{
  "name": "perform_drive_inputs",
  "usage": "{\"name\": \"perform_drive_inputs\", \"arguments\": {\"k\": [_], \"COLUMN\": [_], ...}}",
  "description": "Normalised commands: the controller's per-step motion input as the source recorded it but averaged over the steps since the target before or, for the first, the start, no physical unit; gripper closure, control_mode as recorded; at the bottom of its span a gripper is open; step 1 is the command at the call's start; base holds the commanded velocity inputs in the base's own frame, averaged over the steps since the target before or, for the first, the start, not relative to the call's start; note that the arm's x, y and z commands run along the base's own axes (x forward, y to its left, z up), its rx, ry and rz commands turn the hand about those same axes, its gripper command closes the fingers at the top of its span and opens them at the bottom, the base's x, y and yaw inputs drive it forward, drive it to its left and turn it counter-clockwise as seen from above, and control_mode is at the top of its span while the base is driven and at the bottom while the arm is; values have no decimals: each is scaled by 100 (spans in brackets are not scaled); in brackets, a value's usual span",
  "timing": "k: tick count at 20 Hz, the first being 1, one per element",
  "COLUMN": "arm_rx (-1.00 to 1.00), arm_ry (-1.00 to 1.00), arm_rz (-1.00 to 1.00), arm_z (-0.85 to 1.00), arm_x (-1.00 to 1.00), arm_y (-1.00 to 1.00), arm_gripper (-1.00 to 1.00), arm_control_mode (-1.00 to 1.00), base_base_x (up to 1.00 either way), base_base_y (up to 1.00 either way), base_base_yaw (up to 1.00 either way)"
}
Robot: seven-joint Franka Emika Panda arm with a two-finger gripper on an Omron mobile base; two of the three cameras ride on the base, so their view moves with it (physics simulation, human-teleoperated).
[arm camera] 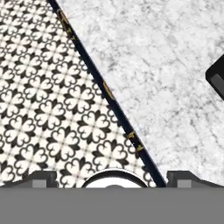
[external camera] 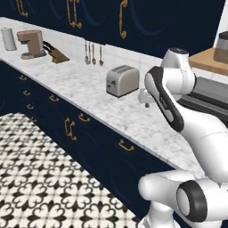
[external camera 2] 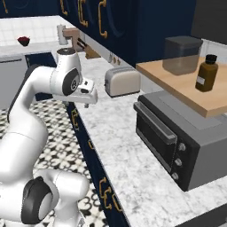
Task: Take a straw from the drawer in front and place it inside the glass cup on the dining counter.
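Fingers (arm camera: 112, 178) stand wide apart in the hand view, two dark tips at the bottom edge with nothing between them, looking straight down where the marble surface (arm camera: 166, 74) meets the patterned floor (arm camera: 39, 96). A thin navy strip with brass pulls runs along that edge, so the drawer fronts (arm camera: 114, 109) are seen from above and appear closed; no straw can be made out, and it is presumably inside one of them.

From the left base view, the arm's hand (external camera: 145, 96) hangs above the surface just beside the toaster (external camera: 122, 80). A careless swing toward the wall could clip the toaster, and a downward reach too close to the marble lip could strike the overhang instead of a brass pull (external camera: 126, 145). Open floor lies to the left, giving room to pull a drawer out.

From the right base view, the oven (external camera 2: 177, 137) and the wooden shelf (external camera 2: 186, 82) with its bottle (external camera 2: 205, 73) crowd the arm's right side; free space lies toward the floor. Which drawer holds the straw is unclear, so opening the wrong one is the likeliest slip.
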Motion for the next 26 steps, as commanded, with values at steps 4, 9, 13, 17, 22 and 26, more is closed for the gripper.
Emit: {"name": "perform_drive_inputs", "arguments": {"k": [4,9,13,17,22,26], "arm_rx": [0,-23,-34,-36,-34,-30], "arm_ry": [0,0,0,0,0,1], "arm_rz": [25,2,0,0,0,0], "arm_z": [-2,-29,-52,-66,-72,-71], "arm_x": [28,28,24,9,6,2], "arm_y": [-6,78,91,67,47,23], "arm_gripper": [-100,-100,-100,-100,-100,-100], "arm_control_mode": [-100,-100,-100,-100,-100,-100], "base_base_x": [0,0,0,0,0,0], "base_base_y": [0,0,0,0,0,0], "base_base_yaw": [0,0,0,0,0,0]}}
